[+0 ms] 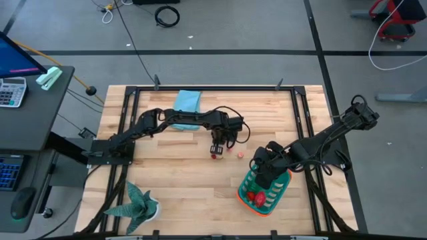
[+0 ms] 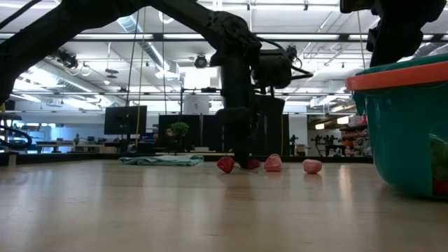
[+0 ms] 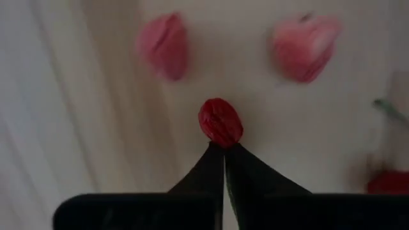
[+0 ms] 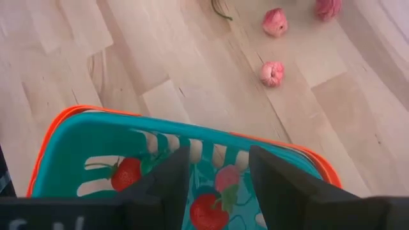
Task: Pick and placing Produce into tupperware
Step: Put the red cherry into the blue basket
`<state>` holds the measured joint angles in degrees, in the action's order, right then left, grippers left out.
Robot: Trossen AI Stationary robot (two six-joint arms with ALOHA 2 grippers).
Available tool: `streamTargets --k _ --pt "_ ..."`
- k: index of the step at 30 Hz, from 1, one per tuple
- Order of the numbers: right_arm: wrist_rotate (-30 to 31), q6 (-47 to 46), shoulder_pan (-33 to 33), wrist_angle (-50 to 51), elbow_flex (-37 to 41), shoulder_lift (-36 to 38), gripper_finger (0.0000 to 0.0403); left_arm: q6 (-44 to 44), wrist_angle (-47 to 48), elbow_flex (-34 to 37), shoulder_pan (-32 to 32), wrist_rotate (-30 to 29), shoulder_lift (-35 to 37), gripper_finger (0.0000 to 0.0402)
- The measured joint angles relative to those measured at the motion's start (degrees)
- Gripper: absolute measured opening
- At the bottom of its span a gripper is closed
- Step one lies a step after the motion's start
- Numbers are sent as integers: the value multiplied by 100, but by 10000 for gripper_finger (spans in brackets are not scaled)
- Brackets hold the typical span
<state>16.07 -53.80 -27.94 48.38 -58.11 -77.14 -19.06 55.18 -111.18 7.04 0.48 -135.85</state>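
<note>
My left gripper is down at the table, well off from the tub, toward the cloth. Its fingers are pinched together, tips touching a small dark-red piece; the piece is not held between them. Two pink pieces lie just beyond it, apart from it and from each other, and another red one shows at the side

My right gripper hangs over the tub with fingers part open and nothing between them. I think it sits there because a piece has just gone in. In the tub lie two strawberries and a pink piece between the pale slots. More pink pieces lie on the wood past the tub's orange rim, toward my left arm, so most of the loose produce is between the tub and the cloth

A green plant stands well away from the tub, near the table's corner

I can read no brand, label or writing on anything
</note>
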Motion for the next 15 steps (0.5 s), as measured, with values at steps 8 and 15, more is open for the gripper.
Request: streamTargets --k 8,15 --pt "-2 0 0 21 0 0 169 -289 -113 -55 -300 -1401 411 7" --pt "-34 -37 0 52 -2 -2 169 22 -848 -57 -746 -1784 1027 5"
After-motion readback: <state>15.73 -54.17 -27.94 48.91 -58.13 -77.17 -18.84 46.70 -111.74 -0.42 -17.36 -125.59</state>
